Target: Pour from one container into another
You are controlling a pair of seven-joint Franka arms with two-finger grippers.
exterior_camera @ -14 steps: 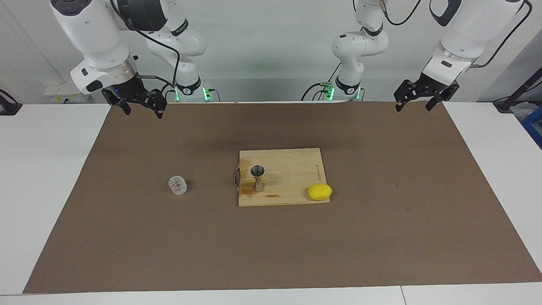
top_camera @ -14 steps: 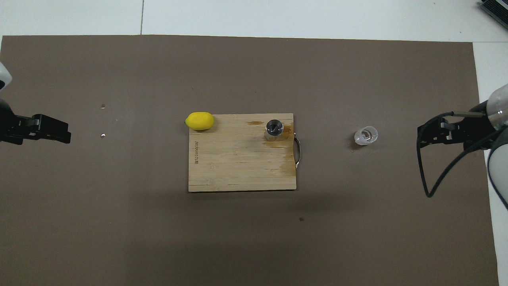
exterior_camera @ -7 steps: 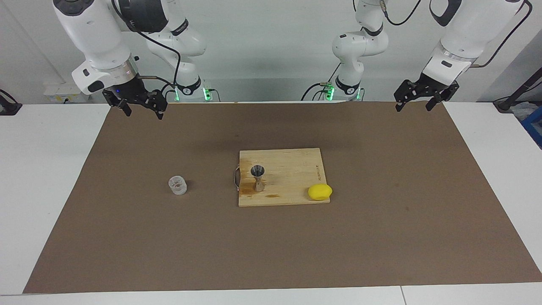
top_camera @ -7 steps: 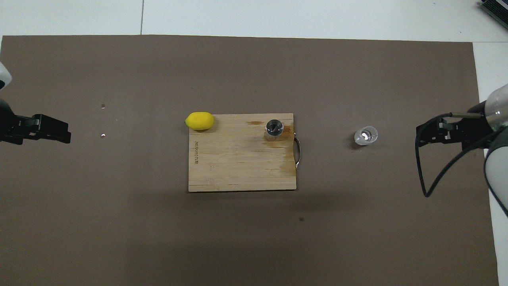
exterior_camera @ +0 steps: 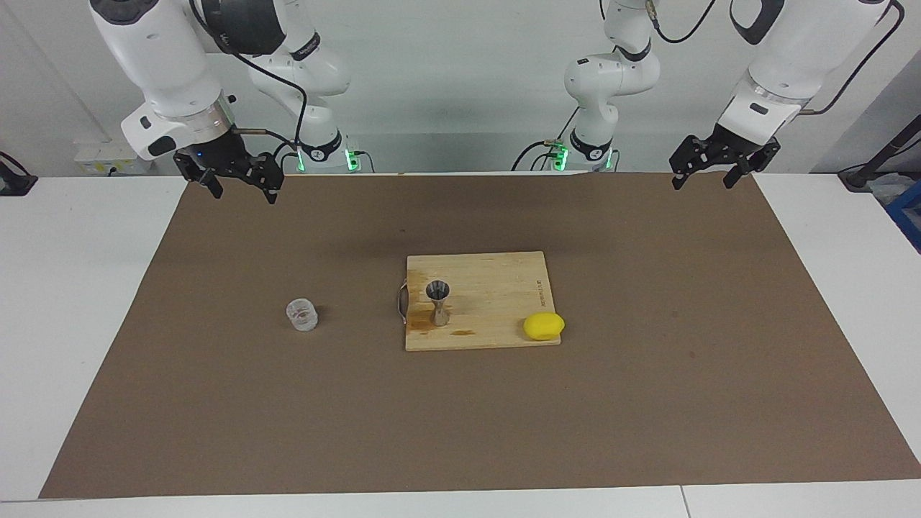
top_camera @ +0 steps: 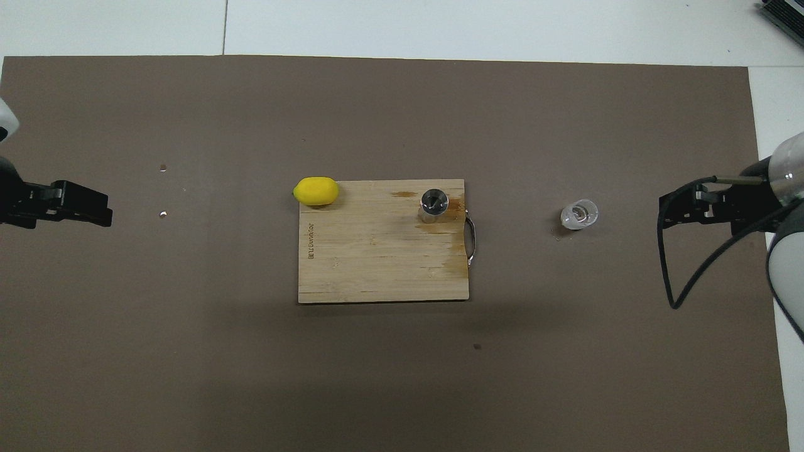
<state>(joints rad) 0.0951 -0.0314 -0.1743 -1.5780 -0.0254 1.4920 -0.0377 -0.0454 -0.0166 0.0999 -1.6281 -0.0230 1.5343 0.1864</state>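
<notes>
My right hand point(exterior_camera: 241, 184) hangs open and empty over the mat's point(exterior_camera: 647, 403) edge; my left hand point(exterior_camera: 704, 173) waits likewise. The clear cup point(exterior_camera: 302, 315) stands on the mat toward my right arm's end. The metal jigger point(exterior_camera: 438, 303) stands upright on the cutting board point(exterior_camera: 496, 288), a lemon point(exterior_camera: 543, 326) at its corner.

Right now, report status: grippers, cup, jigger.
Left gripper and right gripper open, empty, raised. Clear cup upright on mat; jigger upright on board. Nothing between them.
</notes>
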